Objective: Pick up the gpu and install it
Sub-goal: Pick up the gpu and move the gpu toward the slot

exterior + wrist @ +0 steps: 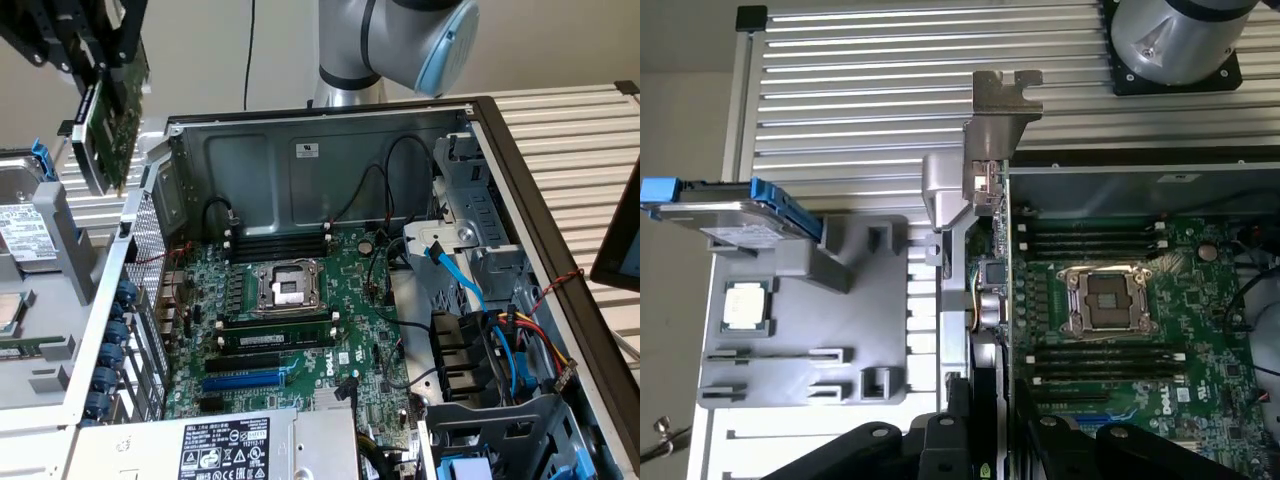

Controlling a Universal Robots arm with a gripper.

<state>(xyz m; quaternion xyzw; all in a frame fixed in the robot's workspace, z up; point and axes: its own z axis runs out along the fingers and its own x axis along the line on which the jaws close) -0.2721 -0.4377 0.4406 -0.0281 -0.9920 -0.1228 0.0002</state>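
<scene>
Pincer (990, 425) clamps the gpu (993, 290), its long axis pointing straight away, silver bracket (998, 110) at the far end.

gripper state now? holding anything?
Gripper: closed, holding the gpu in the air, not yet installed.

motherboard (352, 300): white "DELL" logo printed by the slots, readable in both views
power supply label (223, 452): starts with "DELL" I think, the rest is fine print and cert marks I can't make out
chassis wall sticker (308, 150): too small to read
hard drive label (25, 235): unreadable
</scene>
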